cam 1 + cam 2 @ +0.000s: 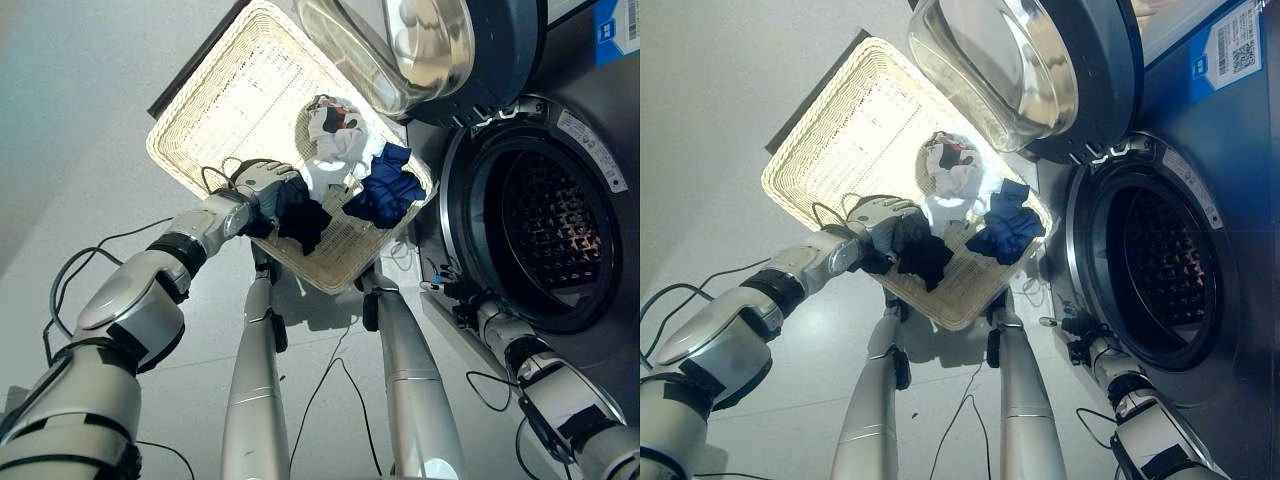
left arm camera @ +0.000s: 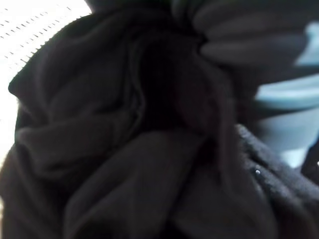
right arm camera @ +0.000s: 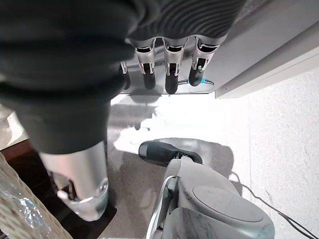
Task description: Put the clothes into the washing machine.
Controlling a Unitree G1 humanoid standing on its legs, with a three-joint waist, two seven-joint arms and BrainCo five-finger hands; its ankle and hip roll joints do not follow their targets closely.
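Left hand point(image 1: 262, 182), centre frame: fingers open on black garment point(image 1: 303, 221) over wicker basket point(image 1: 230, 100). Right hand point(image 1: 452, 293), lower right by washing machine point(image 1: 545, 215) drum: fingers relaxed, empty.

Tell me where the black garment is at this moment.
In the eye views, the black garment is at the near edge of the wicker basket, under the open left hand, left of the blue garment.
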